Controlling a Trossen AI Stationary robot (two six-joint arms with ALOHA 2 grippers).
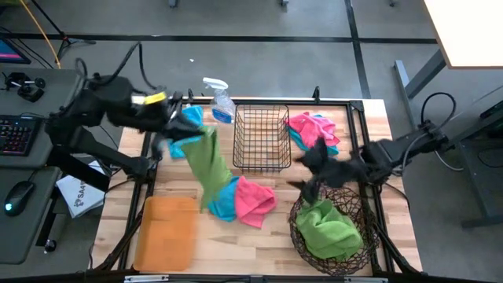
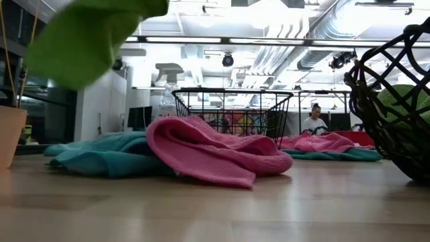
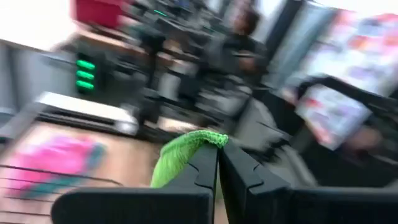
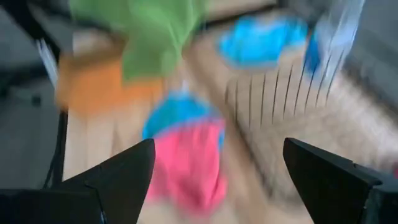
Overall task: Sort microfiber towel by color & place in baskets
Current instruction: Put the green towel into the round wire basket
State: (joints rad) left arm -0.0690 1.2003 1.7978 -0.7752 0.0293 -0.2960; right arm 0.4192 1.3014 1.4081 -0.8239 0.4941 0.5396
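Observation:
My left gripper (image 1: 174,134) (image 3: 219,149) is over the table's left part, shut on a bright green towel (image 1: 209,163) that hangs in the air (image 2: 87,33). A teal towel (image 1: 225,200) and a pink towel (image 1: 256,201) lie bunched together on the table's middle. Another teal towel (image 1: 189,119) lies near the far left, and a pink and teal pair (image 1: 314,130) lies at the far right. My right gripper (image 1: 308,169) (image 4: 217,155) is open above the far rim of the round twig basket (image 1: 330,228), which holds a green towel (image 1: 326,228). My left gripper pinches the green towel between its two fingers at an upper fold (image 3: 189,149). The cloth bulges out beside the fingertips (image 3: 205,163); one layer or several, I cannot tell. The towel hangs slack below the gripper, its lower end (image 2: 67,74) clear of the table.
The black wire basket (image 1: 262,137) stands at the far middle, with a clear spray bottle (image 1: 218,101) to its left. The orange tray (image 1: 165,232) lies at the near left. A person sits in the room beyond the table (image 2: 314,119).

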